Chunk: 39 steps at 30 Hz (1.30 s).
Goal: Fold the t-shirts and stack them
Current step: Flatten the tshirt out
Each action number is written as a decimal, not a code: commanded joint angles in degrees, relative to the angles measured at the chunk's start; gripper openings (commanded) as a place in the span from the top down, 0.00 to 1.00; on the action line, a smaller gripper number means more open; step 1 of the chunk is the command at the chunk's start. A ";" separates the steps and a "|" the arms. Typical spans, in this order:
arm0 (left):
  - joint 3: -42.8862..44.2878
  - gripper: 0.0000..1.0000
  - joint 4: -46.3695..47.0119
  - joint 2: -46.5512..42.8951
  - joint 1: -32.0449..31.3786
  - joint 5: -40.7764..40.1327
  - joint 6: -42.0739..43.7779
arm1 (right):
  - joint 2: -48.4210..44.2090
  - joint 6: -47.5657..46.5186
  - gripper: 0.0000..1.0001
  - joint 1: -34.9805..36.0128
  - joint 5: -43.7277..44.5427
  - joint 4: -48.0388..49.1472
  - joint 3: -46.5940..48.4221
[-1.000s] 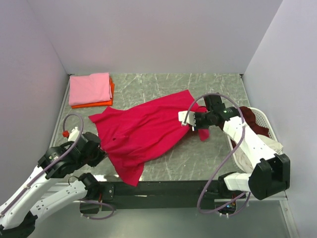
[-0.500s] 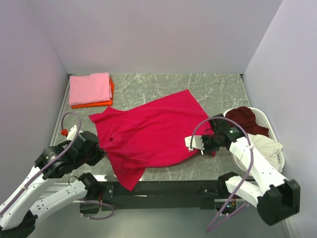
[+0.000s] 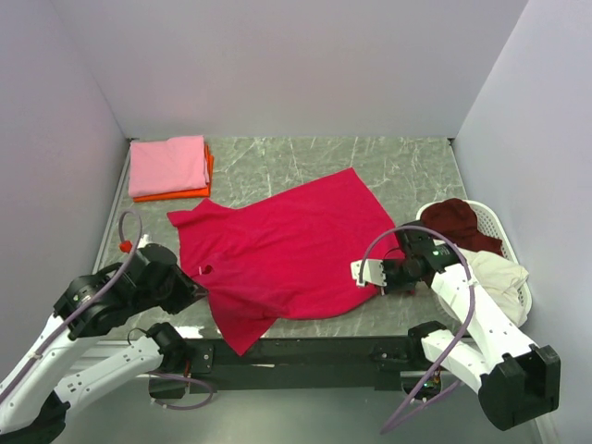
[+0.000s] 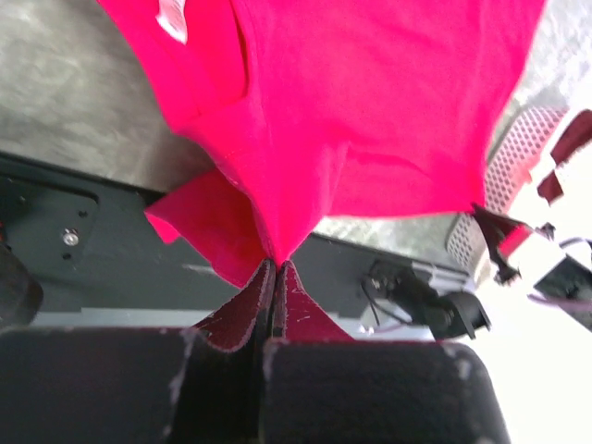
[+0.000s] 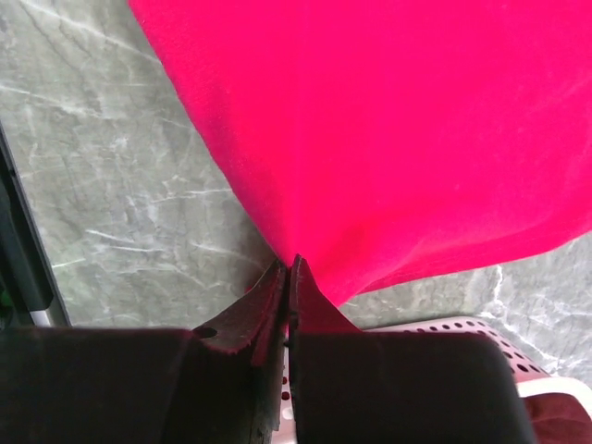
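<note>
Jaws shut on its cloth, the left gripper [image 3: 188, 282] at lower left and the right gripper [image 3: 366, 274], newly dragged from mid-frame to lower right, are stretching the red shirt [image 3: 287, 250] flat at frame centre, likely readying a fold.

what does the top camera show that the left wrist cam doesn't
Only the top view: the folded pink t-shirt stacked on the orange t-shirt in the far left corner. Only the left wrist view: the left gripper seen close up, pinched shut on red fabric. Both: the crimson red t-shirt and the white perforated plastic basket.
</note>
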 commanded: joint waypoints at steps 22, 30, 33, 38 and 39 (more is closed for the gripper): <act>-8.38 1.00 1.56 2.00 0.20 -2.82 -4.57 | 21.41 14.46 0.40 48.43 -17.67 24.33 15.13; -3.01 1.00 0.50 4.64 0.20 -8.90 -5.36 | 37.09 16.74 0.49 63.83 -6.23 32.95 22.87; -3.36 1.00 1.12 4.37 0.20 -9.78 -5.54 | 42.70 18.66 0.53 66.38 -3.70 35.23 24.98; -4.68 1.00 1.82 4.02 0.20 -9.60 -5.54 | 48.96 20.78 0.54 67.71 -0.52 38.75 29.20; -4.77 1.00 2.08 3.85 0.28 -9.69 -5.71 | 50.45 20.61 0.54 67.79 -0.34 38.75 29.64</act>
